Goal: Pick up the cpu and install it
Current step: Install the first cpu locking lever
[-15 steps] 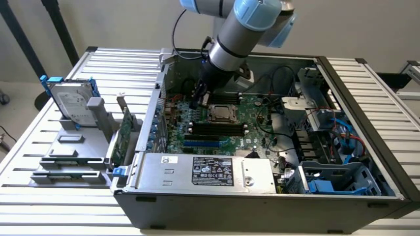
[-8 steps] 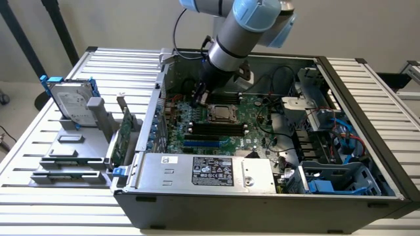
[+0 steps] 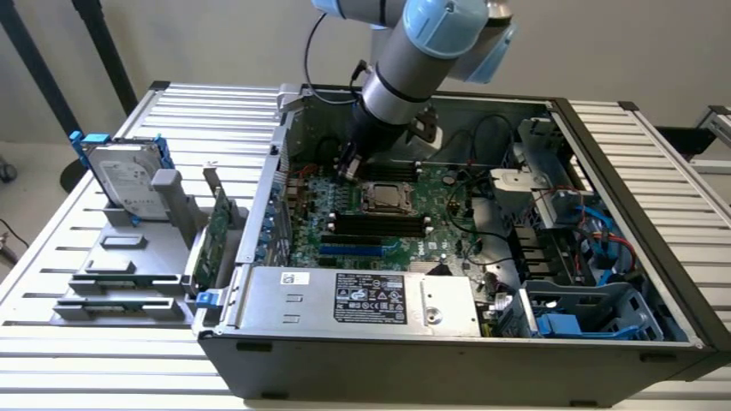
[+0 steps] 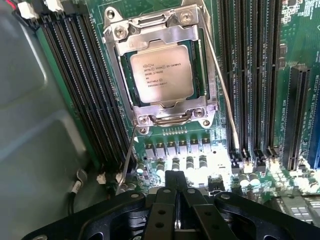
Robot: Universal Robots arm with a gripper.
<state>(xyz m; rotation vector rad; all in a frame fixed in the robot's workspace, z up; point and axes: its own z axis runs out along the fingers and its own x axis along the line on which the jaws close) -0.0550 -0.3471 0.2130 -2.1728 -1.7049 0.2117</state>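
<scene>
Motherboard (image 4: 300, 40) | one cpu (image 4: 161, 70) in socket (image 4: 125, 37) | two fingers (image 4: 161, 215) closed, empty

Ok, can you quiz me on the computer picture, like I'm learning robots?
1. True or false: the cpu lies inside the metal-framed socket.
2. Pick one. The gripper is: A) wide open, B) shut with nothing in it, C) shut on the cpu.
3. Fill the gap: in the exterior view, the hard drive stands outside the computer case, on that view's ____.

Key: 1 true; 2 B; 3 left.
</scene>
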